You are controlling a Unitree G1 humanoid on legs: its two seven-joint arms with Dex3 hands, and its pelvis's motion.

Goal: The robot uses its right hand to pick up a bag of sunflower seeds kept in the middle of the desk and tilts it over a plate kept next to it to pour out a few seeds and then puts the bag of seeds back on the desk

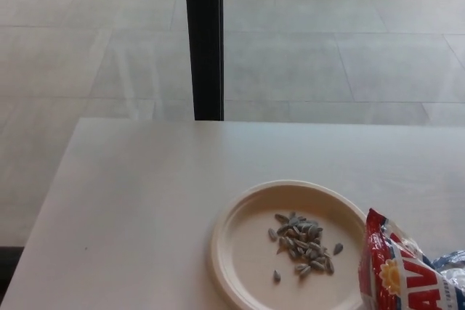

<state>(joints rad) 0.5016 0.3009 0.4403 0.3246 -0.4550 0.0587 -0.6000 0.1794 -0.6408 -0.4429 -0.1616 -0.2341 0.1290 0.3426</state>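
Right hand out of frame, so grip unreadable, as are its height and any motion relative to bag [407, 274]. Left hand not visible either. Bag low at frame's bottom right, top edge overlapping plate [240, 226] rim. Seeds [301, 243] piled on plate, one stray seed nearer front rim. Pouring looks done; step in hand likely withdrawing hand after setting bag down. Advice: keep hand clear of bag and plate. Desk pale, smooth. Beyond far edge: tiled floor [327, 49], dark post [207, 41].

Pale tiled floor [327, 56]; a black post [204, 41], perhaps a window frame.
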